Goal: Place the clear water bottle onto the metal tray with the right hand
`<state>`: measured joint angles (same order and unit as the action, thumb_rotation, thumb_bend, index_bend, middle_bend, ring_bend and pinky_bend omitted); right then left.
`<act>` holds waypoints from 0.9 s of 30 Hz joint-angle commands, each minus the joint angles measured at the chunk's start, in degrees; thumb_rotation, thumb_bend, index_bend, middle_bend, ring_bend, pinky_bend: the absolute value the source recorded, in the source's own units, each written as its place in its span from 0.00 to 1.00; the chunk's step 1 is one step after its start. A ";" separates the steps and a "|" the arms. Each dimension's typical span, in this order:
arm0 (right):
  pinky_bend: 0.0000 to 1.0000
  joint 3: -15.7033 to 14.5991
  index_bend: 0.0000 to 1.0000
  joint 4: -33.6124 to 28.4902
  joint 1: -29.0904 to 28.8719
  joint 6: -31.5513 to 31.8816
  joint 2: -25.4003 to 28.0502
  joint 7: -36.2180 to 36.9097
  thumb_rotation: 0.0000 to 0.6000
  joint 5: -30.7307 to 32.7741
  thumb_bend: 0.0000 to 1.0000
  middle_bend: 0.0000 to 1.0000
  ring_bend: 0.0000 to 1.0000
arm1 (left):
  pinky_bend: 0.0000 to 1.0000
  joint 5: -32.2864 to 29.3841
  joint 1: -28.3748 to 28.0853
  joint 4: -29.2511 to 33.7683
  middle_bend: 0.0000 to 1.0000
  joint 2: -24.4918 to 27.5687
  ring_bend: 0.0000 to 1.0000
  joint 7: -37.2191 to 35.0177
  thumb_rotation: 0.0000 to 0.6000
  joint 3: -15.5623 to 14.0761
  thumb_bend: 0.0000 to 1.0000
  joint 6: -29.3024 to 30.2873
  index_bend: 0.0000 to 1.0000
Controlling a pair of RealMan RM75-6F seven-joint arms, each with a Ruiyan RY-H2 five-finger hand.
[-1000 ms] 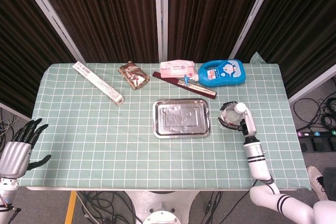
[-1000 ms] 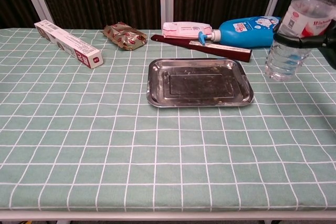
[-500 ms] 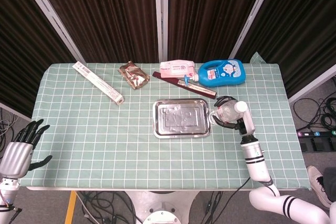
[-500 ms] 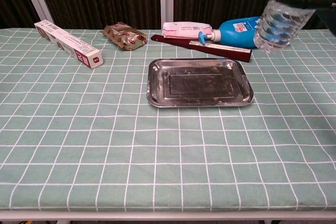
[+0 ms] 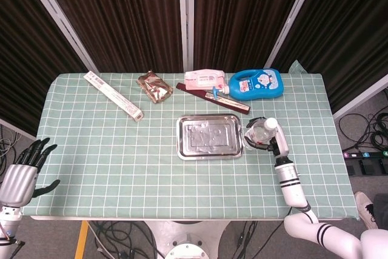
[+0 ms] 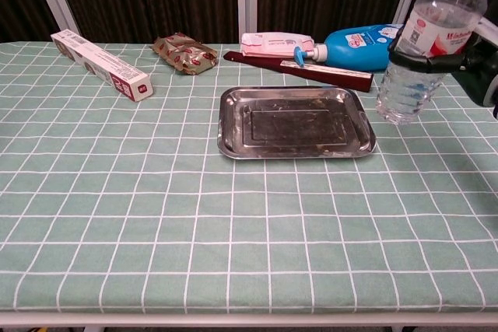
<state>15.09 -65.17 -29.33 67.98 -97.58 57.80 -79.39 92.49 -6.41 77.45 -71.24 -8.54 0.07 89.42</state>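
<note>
Chest view shows my right hand [image 6: 455, 56] wrapped around the clear water bottle [image 6: 424, 44], upright just right of the metal tray [image 6: 294, 122]; I'd carry it leftward over the rim.

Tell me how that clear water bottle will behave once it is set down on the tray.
The water bottle is tall and narrow, so it probably tips easily. It looks nearly empty, so likely light. The tray is smooth metal, so it might slide there.
</note>
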 commanded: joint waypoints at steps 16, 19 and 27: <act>0.42 2.83 0.55 -2.98 -8.08 -6.74 -1.04 -10.36 1.00 1.34 0.13 0.48 0.30 | 0.19 -0.95 0.41 -0.71 0.16 0.27 0.09 -0.86 1.00 0.16 0.17 -0.24 0.19; 0.42 3.70 0.55 1.25 -10.80 -10.43 -4.08 -10.06 1.00 3.03 0.13 0.48 0.30 | 0.19 -0.77 0.52 -1.09 0.16 0.19 0.09 -0.99 1.00 -0.04 0.17 -0.20 0.19; 0.42 4.88 0.55 12.01 -15.96 -16.19 -12.07 -7.21 1.00 5.09 0.13 0.48 0.30 | 0.19 -0.21 0.96 -1.48 0.16 0.06 0.09 -1.44 1.00 -0.83 0.17 -0.18 0.19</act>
<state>19.48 -55.74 -43.75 53.38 -107.47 49.39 -75.10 92.25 -5.48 76.01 -71.16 -9.97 -0.74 89.21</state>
